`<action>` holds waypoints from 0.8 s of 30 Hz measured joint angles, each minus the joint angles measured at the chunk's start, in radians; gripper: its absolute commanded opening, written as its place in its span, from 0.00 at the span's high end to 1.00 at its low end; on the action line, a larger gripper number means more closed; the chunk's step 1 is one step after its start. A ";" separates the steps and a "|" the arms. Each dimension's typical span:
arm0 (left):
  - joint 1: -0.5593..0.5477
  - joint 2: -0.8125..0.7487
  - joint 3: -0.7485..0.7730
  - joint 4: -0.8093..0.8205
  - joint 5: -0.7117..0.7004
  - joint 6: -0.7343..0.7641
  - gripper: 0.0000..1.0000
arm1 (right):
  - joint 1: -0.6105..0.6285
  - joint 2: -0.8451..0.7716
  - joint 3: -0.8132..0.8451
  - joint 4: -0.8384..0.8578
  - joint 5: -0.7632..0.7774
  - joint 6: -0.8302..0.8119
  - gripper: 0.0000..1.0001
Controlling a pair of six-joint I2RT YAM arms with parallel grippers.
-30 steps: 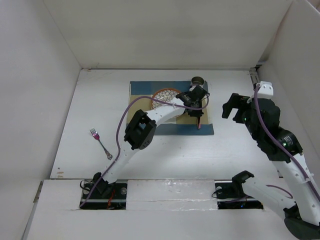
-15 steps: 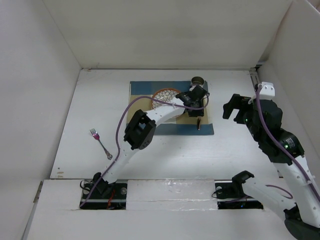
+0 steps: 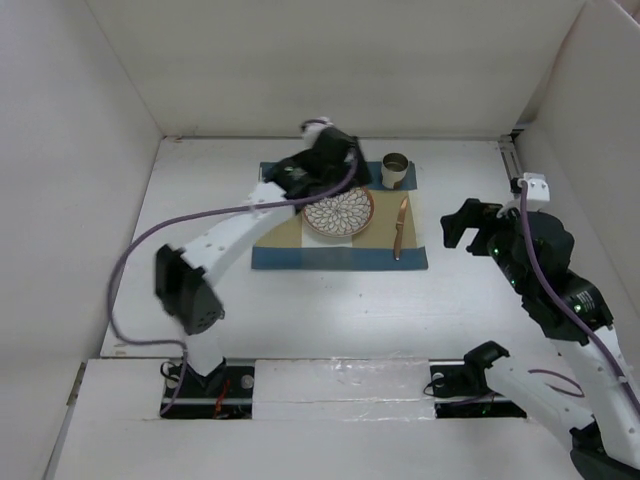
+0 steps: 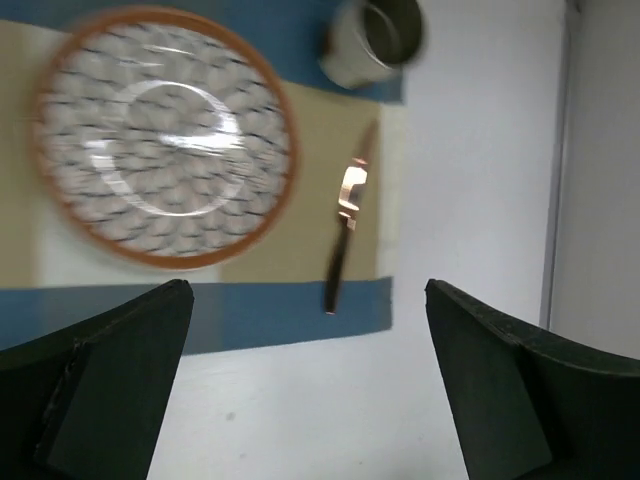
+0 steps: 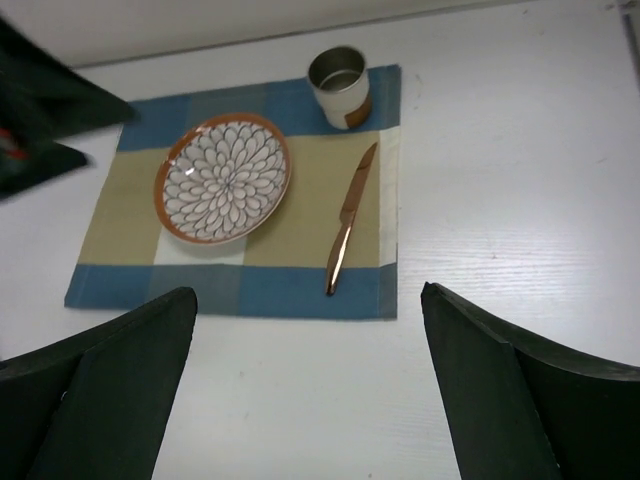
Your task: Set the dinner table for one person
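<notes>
On the white dinner table lies a blue-and-beige checked placemat. It carries a patterned plate with an orange rim, a metal cup at its back right corner and a copper knife right of the plate. My left gripper hovers open and blurred above the mat's back left, holding nothing. In its wrist view the plate, knife and cup lie well below. My right gripper stands open and empty to the right of the mat, facing the knife.
White walls close in the table at the back, left and right. The left arm's elbow hangs over the table's left part. Its dark wrist shows at the left edge of the right wrist view.
My left gripper opened, left the knife on the mat right of the plate, and rose back-left. Its elbow swung left over where a fork lay. The right arm barely shifted.
</notes>
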 measured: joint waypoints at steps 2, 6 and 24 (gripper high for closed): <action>0.086 -0.183 -0.158 -0.009 -0.042 -0.027 0.00 | 0.000 -0.001 -0.034 0.019 -0.044 -0.004 0.00; 0.361 -0.507 -0.488 -0.018 -0.124 -0.082 0.00 | 0.000 0.013 -0.084 0.051 -0.138 -0.017 0.00; 0.912 -0.609 -1.107 -0.062 -0.012 -0.096 0.08 | 0.000 0.070 -0.188 0.229 -0.344 -0.018 0.00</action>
